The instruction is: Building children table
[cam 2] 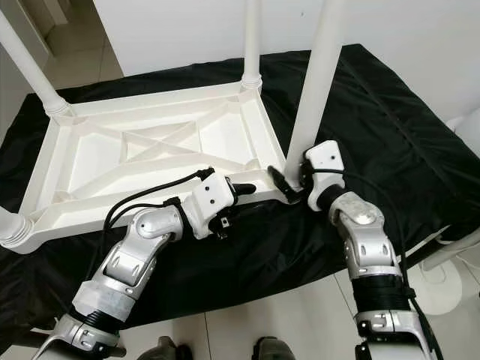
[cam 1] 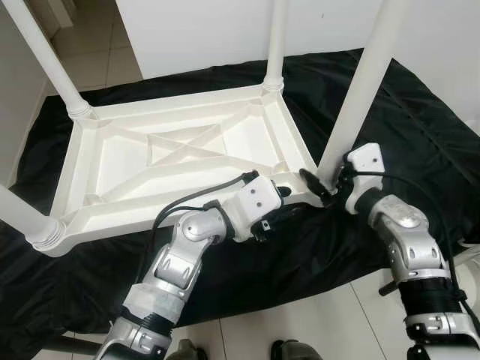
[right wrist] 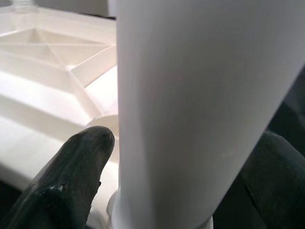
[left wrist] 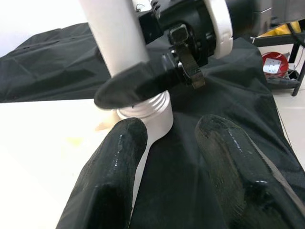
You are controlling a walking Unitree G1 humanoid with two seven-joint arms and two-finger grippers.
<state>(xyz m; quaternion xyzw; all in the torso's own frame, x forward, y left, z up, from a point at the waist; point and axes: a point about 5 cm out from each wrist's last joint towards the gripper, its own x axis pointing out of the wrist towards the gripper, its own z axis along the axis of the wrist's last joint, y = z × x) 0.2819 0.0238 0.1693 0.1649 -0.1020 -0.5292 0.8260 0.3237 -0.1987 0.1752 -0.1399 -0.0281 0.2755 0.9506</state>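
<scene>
The white table top (cam 1: 180,161) lay upside down on a black cloth (cam 1: 420,135) so its 4 legs stood upward, the right gripper (cam 1: 328,189) clasped the near right leg (cam 1: 358,97) at its base, apparently seating it, and the left gripper (cam 1: 294,193) hovered open just beside the socket.

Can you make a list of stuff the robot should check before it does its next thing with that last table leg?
1. Table top lying upside down on the black cloth: ok.
2. Near-right leg standing upright in its corner socket: ok.
3. Right tool closed around that leg just above the threaded collar: ok.
4. Leg screwed fully tight: cannot tell.
5. Left tool open, beside the table's edge near the socket, holding nothing: ok.
6. Other three legs already standing in their corners: ok.
</scene>
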